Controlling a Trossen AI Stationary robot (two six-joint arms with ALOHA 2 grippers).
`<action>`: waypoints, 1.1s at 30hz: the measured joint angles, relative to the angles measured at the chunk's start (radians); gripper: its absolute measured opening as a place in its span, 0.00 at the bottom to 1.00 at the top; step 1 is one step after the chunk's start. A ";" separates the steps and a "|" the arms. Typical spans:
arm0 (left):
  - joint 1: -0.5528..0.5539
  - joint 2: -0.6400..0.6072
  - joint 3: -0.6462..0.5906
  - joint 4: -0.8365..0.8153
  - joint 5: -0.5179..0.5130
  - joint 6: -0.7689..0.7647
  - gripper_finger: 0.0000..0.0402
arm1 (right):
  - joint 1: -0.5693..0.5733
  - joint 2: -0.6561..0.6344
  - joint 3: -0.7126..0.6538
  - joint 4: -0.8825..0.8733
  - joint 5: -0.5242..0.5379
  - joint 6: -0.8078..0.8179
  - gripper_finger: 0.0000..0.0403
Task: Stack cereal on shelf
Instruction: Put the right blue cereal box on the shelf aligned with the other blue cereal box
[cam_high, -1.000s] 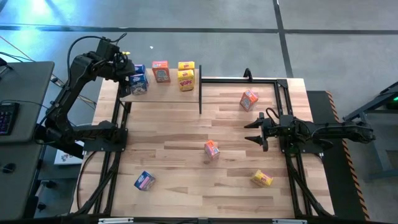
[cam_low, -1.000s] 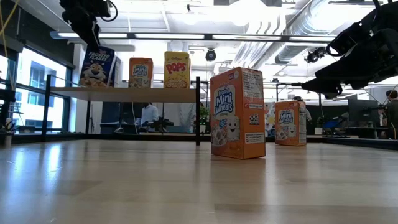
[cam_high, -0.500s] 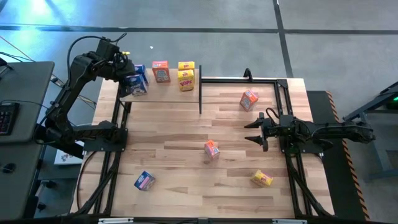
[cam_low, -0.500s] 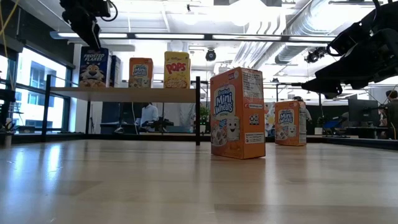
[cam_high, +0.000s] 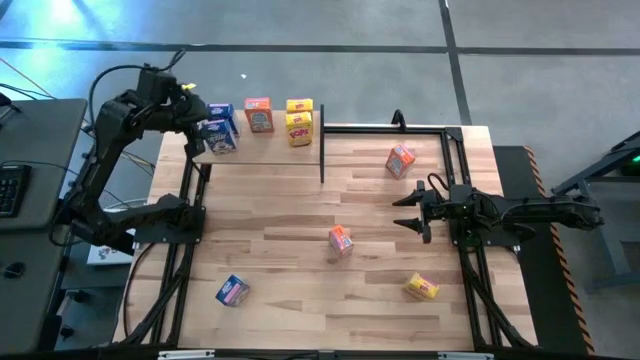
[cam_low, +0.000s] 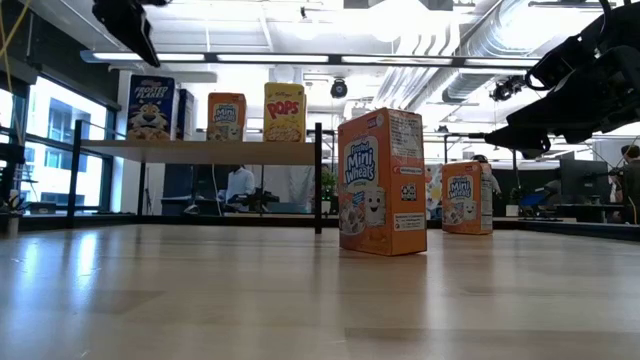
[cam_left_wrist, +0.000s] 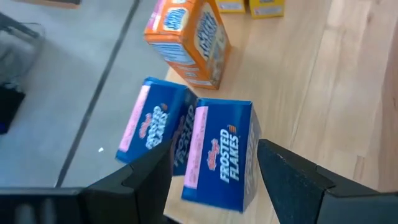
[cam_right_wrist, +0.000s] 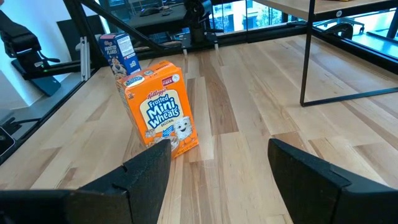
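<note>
The shelf (cam_high: 262, 152) stands at the table's far left, a light board on black posts. On it stand two blue cereal boxes (cam_left_wrist: 221, 155) (cam_left_wrist: 152, 127), an orange one (cam_high: 258, 115) and yellow ones (cam_high: 298, 122), each upright on its base. My left gripper (cam_left_wrist: 214, 152) hangs open above the nearer blue box (cam_low: 152, 105), clear of it. My right gripper (cam_high: 412, 212) waits open at the table's right side, above the board.
Loose cereal boxes stand on the tabletop: an orange one (cam_high: 340, 239) in the middle, another orange (cam_high: 400, 160) at the far right, a blue one (cam_high: 232, 291) near left and a yellow one (cam_high: 421, 288) near right. A black shelf post (cam_high: 321, 155) stands right of the shelf.
My left gripper has let go of the blue box, which stood tilted on the shelf and now stands upright beside the other blue one. The gripper has then risen and drawn back toward the table's left edge.
</note>
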 joint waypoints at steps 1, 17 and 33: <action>0.000 -0.014 0.000 0.001 -0.001 -0.015 0.56 | 0.000 0.000 0.000 0.000 0.000 0.000 0.65; -0.002 -0.213 -0.139 -0.089 0.033 -0.110 0.56 | 0.000 0.000 0.000 0.000 0.000 0.000 0.65; -0.027 -0.254 -0.393 0.084 0.014 -0.184 0.56 | 0.000 0.000 0.000 0.000 0.000 0.000 0.65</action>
